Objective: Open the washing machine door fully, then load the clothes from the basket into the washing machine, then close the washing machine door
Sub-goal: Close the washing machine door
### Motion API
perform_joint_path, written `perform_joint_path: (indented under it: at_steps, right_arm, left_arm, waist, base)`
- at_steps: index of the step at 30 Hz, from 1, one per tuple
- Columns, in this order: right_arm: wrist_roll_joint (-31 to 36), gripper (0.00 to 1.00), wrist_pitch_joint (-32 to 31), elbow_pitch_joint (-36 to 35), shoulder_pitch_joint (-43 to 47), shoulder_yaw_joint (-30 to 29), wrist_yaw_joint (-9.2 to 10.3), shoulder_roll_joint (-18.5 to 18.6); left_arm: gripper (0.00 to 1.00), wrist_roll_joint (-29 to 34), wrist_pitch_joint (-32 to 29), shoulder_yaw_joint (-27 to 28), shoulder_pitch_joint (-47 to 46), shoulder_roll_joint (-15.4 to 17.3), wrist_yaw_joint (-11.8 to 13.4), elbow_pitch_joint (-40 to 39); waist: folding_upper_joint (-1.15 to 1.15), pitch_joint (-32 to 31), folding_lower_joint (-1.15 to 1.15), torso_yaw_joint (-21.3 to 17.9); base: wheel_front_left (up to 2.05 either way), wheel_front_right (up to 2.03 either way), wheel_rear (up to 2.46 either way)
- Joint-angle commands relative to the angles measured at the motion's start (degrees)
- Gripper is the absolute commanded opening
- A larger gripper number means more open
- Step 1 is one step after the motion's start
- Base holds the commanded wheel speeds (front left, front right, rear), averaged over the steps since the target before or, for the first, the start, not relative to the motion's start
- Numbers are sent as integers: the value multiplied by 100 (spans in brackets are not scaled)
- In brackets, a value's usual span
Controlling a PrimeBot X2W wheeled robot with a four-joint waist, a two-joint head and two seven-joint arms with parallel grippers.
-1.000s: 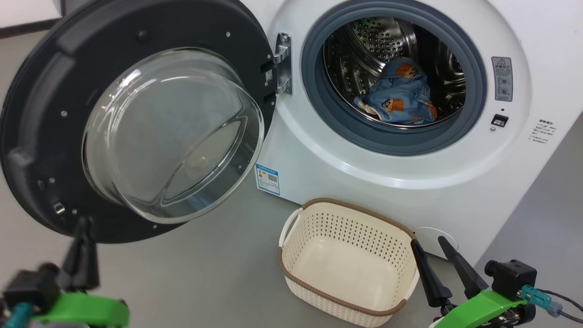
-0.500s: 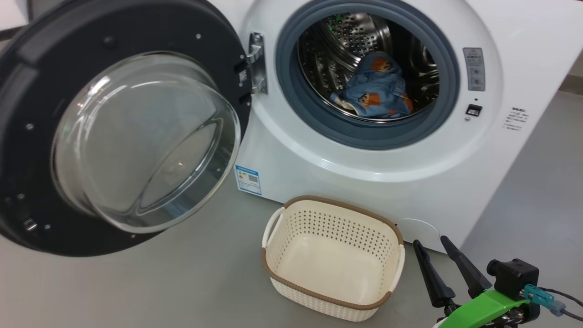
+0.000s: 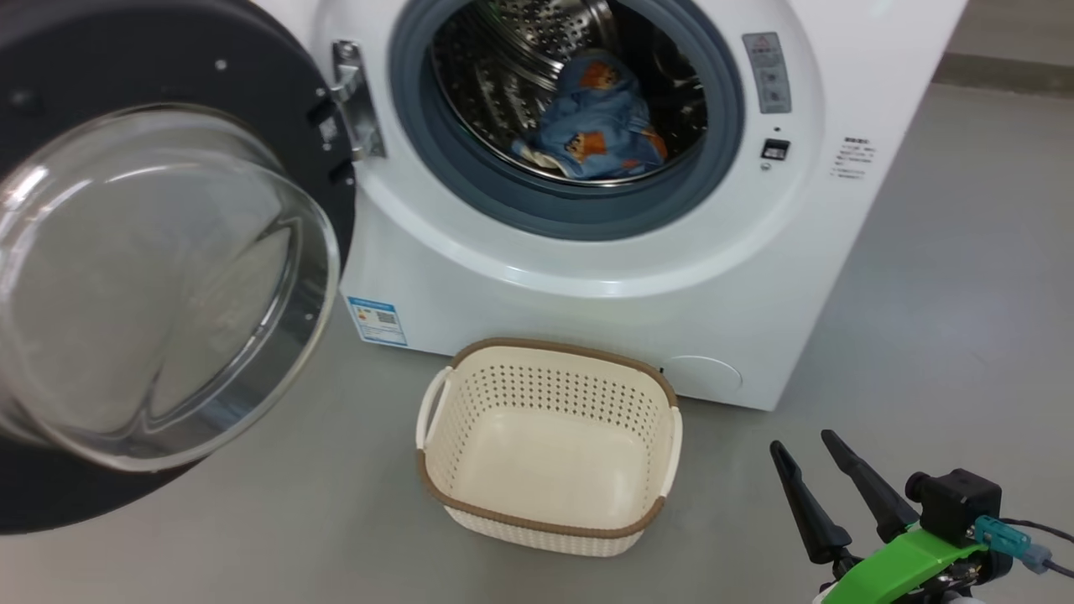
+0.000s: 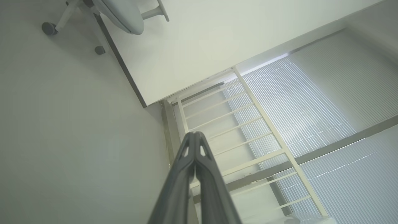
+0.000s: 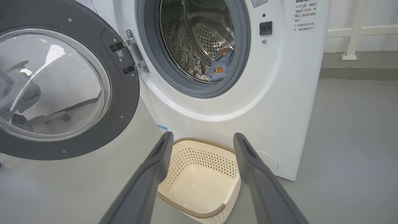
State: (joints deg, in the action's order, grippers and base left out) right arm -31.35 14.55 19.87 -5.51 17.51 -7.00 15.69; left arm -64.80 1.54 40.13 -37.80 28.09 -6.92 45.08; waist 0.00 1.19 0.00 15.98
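The white washing machine point(image 3: 587, 277) point(image 5: 279, 102) stands with its door point(image 3: 151, 277) point(image 5: 56, 84) swung wide to the left. Light blue clothes point(image 3: 600, 126) point(image 5: 220, 63) with orange prints lie inside the steel drum. On the floor in front sits the cream basket point(image 3: 550, 445) point(image 5: 202, 177) with nothing in it. My right gripper point(image 3: 805, 449) point(image 5: 202, 138) is open, low at the right, a little to the right of the basket. My left gripper point(image 4: 195, 134) is shut with nothing between its fingers, pointing away from the machine at a white railing.
Grey floor point(image 3: 923, 319) spreads to the right of the machine and around the basket. In the left wrist view, a white railing point(image 4: 248, 124) with ribbed panels behind it, a white wall point(image 4: 199, 37) and an office chair's wheeled base point(image 4: 93, 18).
The head camera has swung to the right, so the machine, door and basket shift left in its view and the left gripper leaves it. The right gripper stays open and moves right, away from the basket.
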Motion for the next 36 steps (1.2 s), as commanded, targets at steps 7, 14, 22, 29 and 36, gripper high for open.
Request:
perform_joint_path:
  at_steps: [7,14,22,29,36]
  right_arm:
    - [28,100,45,-167,-352,228,-48,181]
    - [37,100,45,-183,-394,197,-48,259]
    - [37,100,45,-173,-381,178,-48,257]
    - [45,100,45,-163,-359,162,-48,266]
    - [28,100,45,-132,-258,109,-48,203]
  left_arm:
    - [0,-271,-135,178,-201,570,-55,669]
    - [0,-505,-307,244,-72,772,-56,1141]
    - [0,-618,-508,211,-102,837,-56,1574]
    - [0,-588,-1540,-215,-27,726,-57,1737]
    - [0,-666,-2734,-533,101,586,-57,1644]
  waist:
    - [0,316,0,-390]
    - [0,453,0,-584]
    - [0,464,0,-641]
    - [0,429,0,-596]
    - [0,273,0,-424]
  base:
    - [0,0,0]
    - [0,0,0]
    - [0,0,0]
    - [0,0,0]
    - [0,0,0]
